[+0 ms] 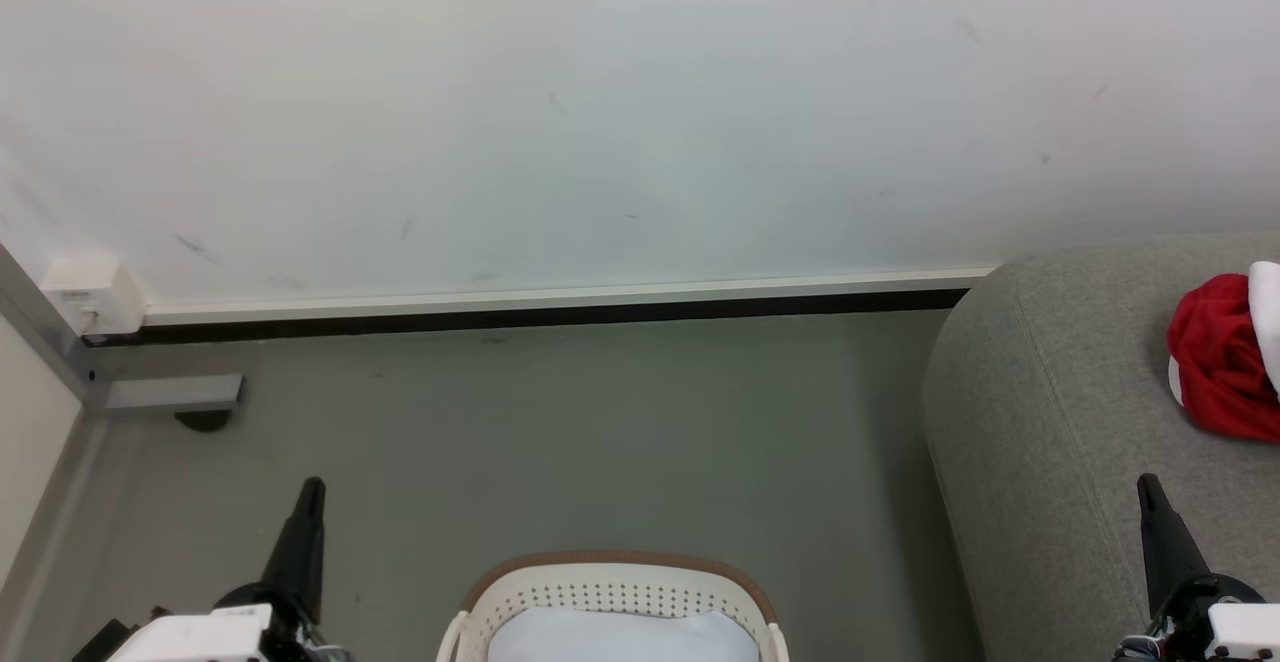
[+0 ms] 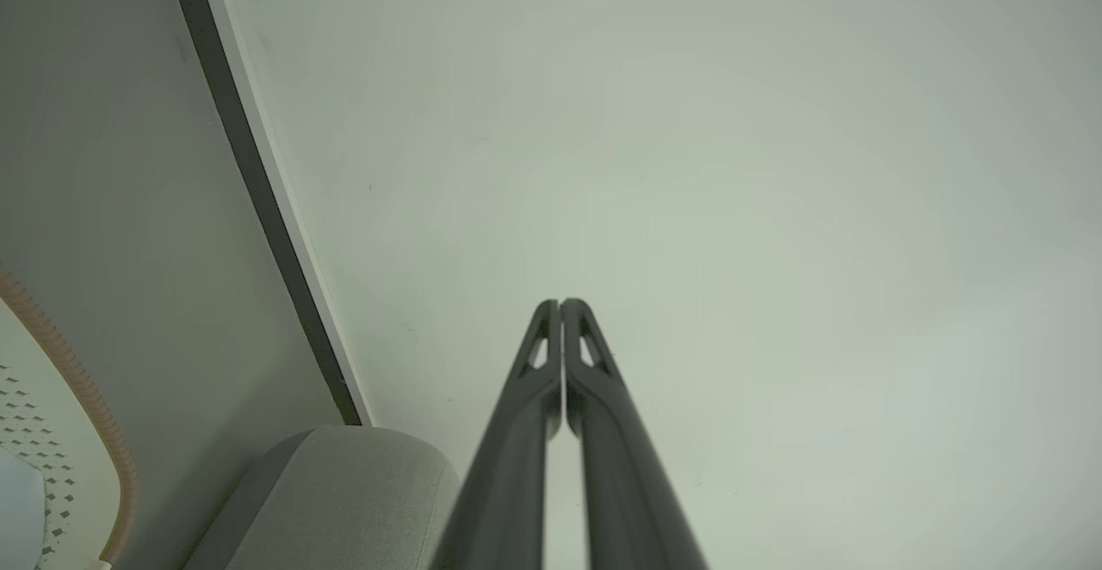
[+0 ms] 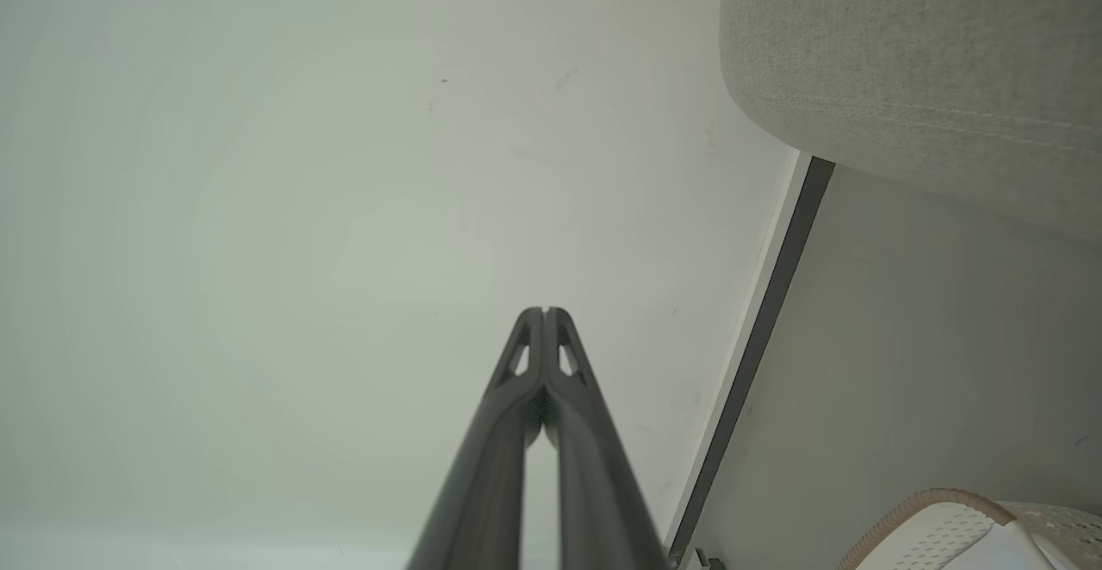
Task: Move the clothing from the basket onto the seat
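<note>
Now, your left tool [image 2: 560, 303] and right tool [image 3: 544, 312] sit closed, empty. At 3 o'clock, red fabric garment [image 1: 1220, 362] on grey woven sofa [image 1: 1050, 392]. Next, likely check cream perforated basket [image 1: 620, 582], 6 o'clock.

Head view: the left gripper [image 1: 311, 490] and the right gripper [image 1: 1149, 483] each appear as a long, matte black, tapering spike with a blunt rounded tip, rising from a rounded black hub [image 1: 1198, 592] that adjoins a white box-shaped wrist housing [image 1: 200, 635] with squared edges. Wrist views: each gripper consists of two slender dark grey fingers [image 2: 508, 467] with smooth, faintly glossy flanks, narrow at the end and broadening toward the base. Every finger carries one narrow, elongated cut-out window [image 2: 538, 352] just below its rounded tip, through which the pale background is visible.
</note>
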Controlling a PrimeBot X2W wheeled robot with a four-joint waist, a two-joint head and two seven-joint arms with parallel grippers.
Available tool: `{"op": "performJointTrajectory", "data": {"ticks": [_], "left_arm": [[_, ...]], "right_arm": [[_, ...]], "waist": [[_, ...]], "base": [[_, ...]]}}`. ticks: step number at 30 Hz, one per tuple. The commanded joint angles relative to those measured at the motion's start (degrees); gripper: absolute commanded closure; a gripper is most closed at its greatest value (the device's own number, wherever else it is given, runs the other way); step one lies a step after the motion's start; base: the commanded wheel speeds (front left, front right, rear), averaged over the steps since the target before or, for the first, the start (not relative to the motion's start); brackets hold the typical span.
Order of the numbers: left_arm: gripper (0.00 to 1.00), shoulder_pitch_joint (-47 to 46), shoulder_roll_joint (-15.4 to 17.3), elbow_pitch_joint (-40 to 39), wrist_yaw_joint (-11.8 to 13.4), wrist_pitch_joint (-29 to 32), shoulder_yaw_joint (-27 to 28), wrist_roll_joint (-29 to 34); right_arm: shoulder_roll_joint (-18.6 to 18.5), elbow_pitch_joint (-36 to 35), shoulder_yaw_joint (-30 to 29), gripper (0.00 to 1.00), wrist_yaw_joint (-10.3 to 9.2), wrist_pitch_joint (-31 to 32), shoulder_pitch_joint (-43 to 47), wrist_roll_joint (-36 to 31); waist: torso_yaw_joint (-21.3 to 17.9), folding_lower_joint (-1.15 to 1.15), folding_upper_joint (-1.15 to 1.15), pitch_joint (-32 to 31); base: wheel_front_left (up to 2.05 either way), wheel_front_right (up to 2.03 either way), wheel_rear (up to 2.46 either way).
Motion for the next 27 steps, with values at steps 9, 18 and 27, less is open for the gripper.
{"op": "performJointTrajectory", "data": {"ticks": [9, 18, 27], "left_arm": [[1.00, -0.5, 0.1, 0.0, -0.1, 0.2, 0.1, -0.8], [1.00, -0.5, 0.1, 0.0, -0.1, 0.2, 0.1, -0.8], [1.00, -0.5, 0.1, 0.0, -0.1, 0.2, 0.1, -0.8]], "right_arm": [[0.0, 0.1, -0.3, 1.00, -0.12, 0.2, -0.7, -0.5], [0.1, 0.1, -0.3, 1.00, -0.12, 0.2, -0.7, -0.5], [0.1, 0.1, -0.3, 1.00, -0.12, 0.2, -0.7, -0.5]], "waist": [[0.0, 0.00, 0.00, 0.0], [0.0, 0.00, 0.00, 0.0], [0.0, 0.00, 0.00, 0.0]], "base": [[0.00, 0.00, 0.00], [0.00, 0.00, 0.00], [0.00, 0.00, 0.00]]}}
